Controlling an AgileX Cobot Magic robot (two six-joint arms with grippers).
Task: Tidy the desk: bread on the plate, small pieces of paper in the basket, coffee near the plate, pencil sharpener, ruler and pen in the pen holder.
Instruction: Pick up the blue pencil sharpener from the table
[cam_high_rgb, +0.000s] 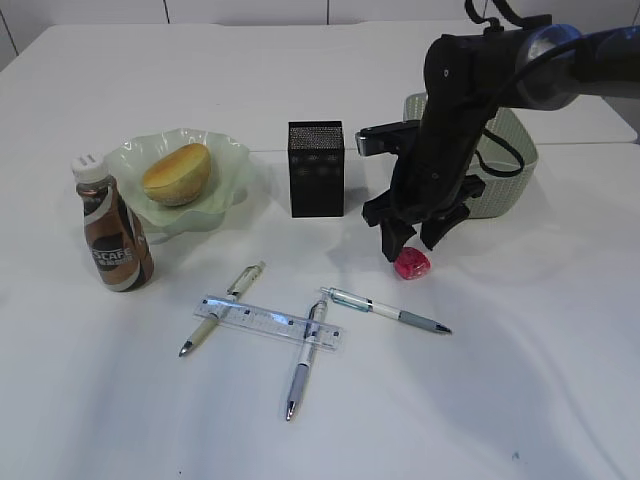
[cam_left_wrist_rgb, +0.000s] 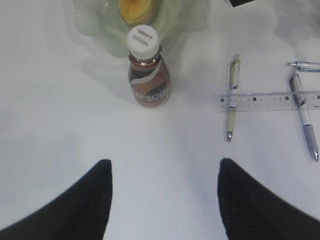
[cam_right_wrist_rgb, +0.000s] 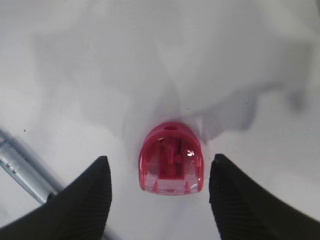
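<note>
A red see-through pencil sharpener (cam_high_rgb: 411, 263) (cam_right_wrist_rgb: 171, 165) lies on the white desk (cam_high_rgb: 520, 390). My right gripper (cam_high_rgb: 412, 240) (cam_right_wrist_rgb: 160, 160) hangs over it, open, one finger on each side and clear of it. My left gripper (cam_left_wrist_rgb: 165, 172) is open over bare desk, short of the coffee (cam_left_wrist_rgb: 148, 75) (cam_high_rgb: 112, 240). The coffee stands beside the plate (cam_high_rgb: 125, 155), which holds the bread (cam_high_rgb: 177, 173). A clear ruler (cam_high_rgb: 270, 321) (cam_left_wrist_rgb: 267, 101) lies across two pens (cam_high_rgb: 222, 308) (cam_high_rgb: 305, 357); a third pen (cam_high_rgb: 385, 310) lies to their right. The pen holder (cam_high_rgb: 316, 168) stands at centre. The small pieces of paper are out of view.
The green basket (cam_high_rgb: 505, 175) sits behind my right arm at the back right. The third pen's barrel (cam_right_wrist_rgb: 22, 172) lies close to the left of my right gripper's left finger. My left arm does not show in the exterior view.
</note>
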